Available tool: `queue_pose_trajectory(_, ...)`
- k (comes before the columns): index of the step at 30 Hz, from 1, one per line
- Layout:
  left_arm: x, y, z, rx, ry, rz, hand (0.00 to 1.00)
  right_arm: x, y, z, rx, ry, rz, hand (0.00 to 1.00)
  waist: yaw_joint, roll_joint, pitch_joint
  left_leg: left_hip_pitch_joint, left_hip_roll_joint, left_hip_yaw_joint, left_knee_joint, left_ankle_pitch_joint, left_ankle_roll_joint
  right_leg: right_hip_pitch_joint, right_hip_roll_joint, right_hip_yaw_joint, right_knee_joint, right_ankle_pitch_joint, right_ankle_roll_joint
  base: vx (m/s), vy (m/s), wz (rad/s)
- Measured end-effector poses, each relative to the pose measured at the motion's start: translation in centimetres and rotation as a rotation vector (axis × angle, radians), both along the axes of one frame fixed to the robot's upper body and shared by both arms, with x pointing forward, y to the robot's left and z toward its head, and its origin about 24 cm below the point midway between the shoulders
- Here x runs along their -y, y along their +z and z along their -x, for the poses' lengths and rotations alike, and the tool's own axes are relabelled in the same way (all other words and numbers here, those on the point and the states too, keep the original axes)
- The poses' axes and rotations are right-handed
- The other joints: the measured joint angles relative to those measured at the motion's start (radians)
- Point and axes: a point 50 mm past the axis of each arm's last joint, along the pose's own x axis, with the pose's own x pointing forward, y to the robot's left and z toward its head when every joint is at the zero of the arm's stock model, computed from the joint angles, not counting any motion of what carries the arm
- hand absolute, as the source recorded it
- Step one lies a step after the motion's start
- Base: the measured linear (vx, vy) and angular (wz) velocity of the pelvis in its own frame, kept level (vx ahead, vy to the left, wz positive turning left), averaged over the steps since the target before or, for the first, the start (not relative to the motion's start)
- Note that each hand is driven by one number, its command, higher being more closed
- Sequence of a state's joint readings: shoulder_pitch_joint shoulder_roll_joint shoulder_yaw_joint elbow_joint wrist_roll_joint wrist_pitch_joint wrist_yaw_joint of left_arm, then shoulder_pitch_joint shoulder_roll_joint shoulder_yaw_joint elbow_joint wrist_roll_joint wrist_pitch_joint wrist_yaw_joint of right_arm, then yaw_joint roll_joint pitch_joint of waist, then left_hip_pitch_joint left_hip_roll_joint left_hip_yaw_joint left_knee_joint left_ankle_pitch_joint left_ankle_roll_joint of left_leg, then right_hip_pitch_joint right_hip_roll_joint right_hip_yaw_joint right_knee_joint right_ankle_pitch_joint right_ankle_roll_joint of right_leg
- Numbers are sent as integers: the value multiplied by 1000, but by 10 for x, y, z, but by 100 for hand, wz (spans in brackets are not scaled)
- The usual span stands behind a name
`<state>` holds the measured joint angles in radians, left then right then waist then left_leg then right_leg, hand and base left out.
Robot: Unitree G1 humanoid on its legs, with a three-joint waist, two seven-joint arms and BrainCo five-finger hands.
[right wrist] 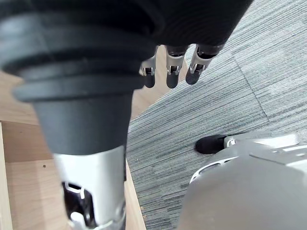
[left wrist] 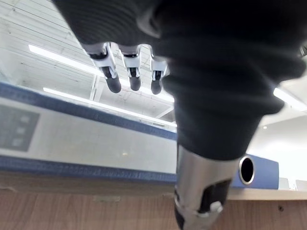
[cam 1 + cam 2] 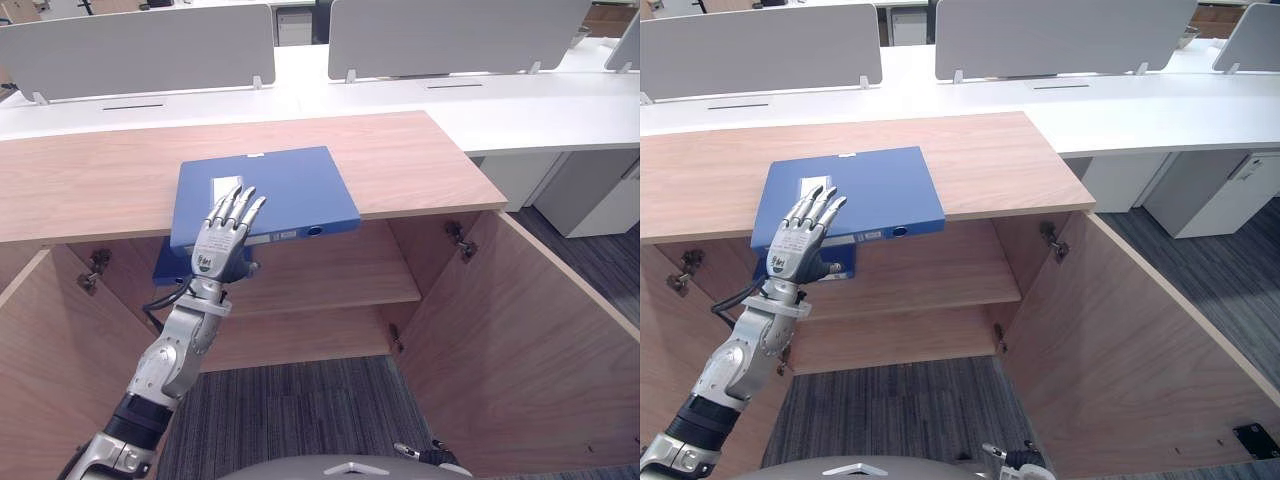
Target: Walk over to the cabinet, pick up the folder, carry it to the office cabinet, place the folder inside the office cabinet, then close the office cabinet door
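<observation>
The left robot hand reaches the 7 o'clock corner of the blue folder, fingers straight over its top cover and curled round nothing. The folder lies flat on the wooden cabinet, long axis running 9 to 3 o'clock, spine facing 6 o'clock and overhanging the front edge. At 4 o'clock a cabinet door stands open. The right robot hand hangs over grey carpet, fingers relaxed and empty.

folder near edge: partly behind left hand | spine label: too small | right door: cut off
</observation>
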<state>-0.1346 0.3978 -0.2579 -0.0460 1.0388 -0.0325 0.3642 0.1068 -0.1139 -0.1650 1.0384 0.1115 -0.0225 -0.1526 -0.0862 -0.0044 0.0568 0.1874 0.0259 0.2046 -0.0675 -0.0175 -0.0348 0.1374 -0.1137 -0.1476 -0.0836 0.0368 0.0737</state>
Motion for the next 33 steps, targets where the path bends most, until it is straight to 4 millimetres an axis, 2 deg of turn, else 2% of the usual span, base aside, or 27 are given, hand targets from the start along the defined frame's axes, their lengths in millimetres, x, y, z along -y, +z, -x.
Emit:
queue_pose_trajectory(8,-5,-5,-8,-18,49,-61,0,1,0,1,-1,-7,0,0,-12,0,0,-13,0,11,-6,-1,-1,-22,2,6,1,6,9,-5,-14,-4)
queue_pose_trajectory(9,-5,-6,-8,-22,52,-65,100,1,0,1,-2,-8,-1,0,-12,1,0,-13,0,11,-6,-1,-1,-22,2,5,1,6,9,0,0,0)
queue_pose_trajectory(14,-10,-4,-10,-14,85,-78,100,1,0,0,0,-8,-6,0,-24,2,0,-13,0,11,-6,-1,-1,-23,2,5,0,6,8,-7,-5,0)
queue_pose_trajectory(26,-28,17,-15,109,174,-47,100,1,0,0,5,-8,-19,0,-28,11,-5,-19,1,13,-8,-2,-1,-32,2,8,-3,7,11,-15,-10,0)
queue_pose_trajectory(30,-27,19,-14,127,169,-30,100,1,0,-2,10,-5,-19,0,-27,8,-6,-19,0,13,-8,-2,-1,-32,2,8,-3,8,11,-8,-7,0)
queue_pose_trajectory(33,-24,21,-5,143,145,24,100,0,1,-2,13,-4,-18,0,-26,8,-6,-18,0,13,-8,-2,-1,-31,2,8,-3,8,10,-11,-10,0)
